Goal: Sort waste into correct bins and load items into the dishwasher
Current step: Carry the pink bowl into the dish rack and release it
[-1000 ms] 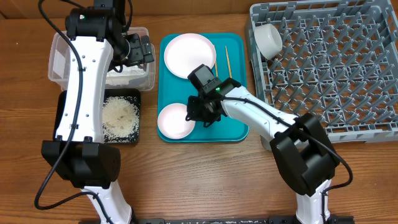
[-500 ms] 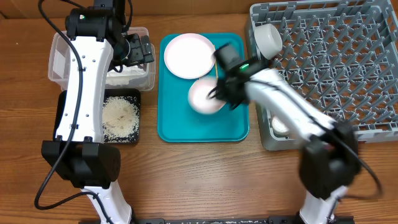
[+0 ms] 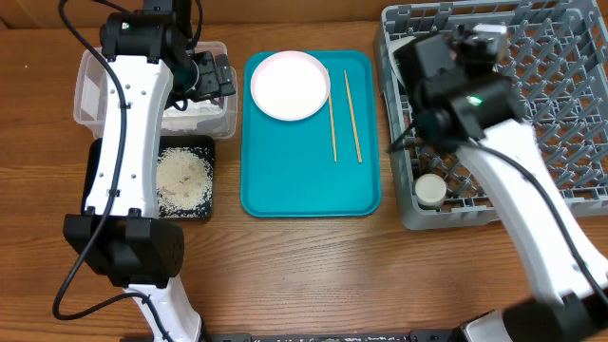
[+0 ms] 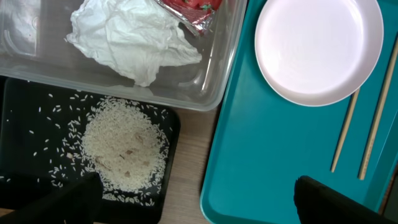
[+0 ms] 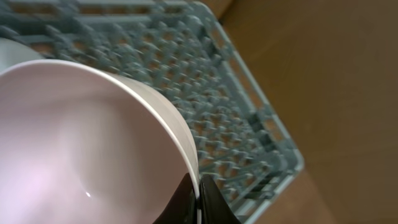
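Left fingers (image 4: 339, 202) spread wide apart, right fingers (image 5: 217, 211) pinched tightly shut

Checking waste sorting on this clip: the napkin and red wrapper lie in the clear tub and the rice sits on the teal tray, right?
No: the rice lies in the black tray, per the left wrist view; the rest is right.

Left arm (image 3: 128, 123): white link shells, black joint housings, thin black cable (image 3: 68, 274) looping alongside. Right arm (image 3: 527, 204): same white-and-black build, small green light (image 3: 472, 100) glowing on black wrist housing. Fingers (image 4: 329, 202) matte black.
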